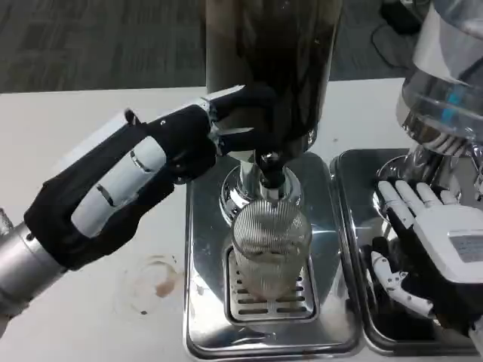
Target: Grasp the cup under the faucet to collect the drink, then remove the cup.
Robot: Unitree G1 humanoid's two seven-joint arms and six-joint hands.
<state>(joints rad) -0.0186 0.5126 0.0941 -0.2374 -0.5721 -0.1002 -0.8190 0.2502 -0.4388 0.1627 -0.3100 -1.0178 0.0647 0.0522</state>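
Head view:
- Cup (270,245): ribbed clear glass, cylindrical; upright on the slotted grate at centre, under the faucet (269,175). Contents cannot be told.
- Left hand (162,162): at 10 o'clock of the cup, fingers reaching the faucet lever; grip cannot be told.
- Right hand (426,241): at 3 o'clock, fingers spread, empty, over the neighbouring tray.
- Tray (204,302): polished steel.
- Judged: filling stage; removal remains.
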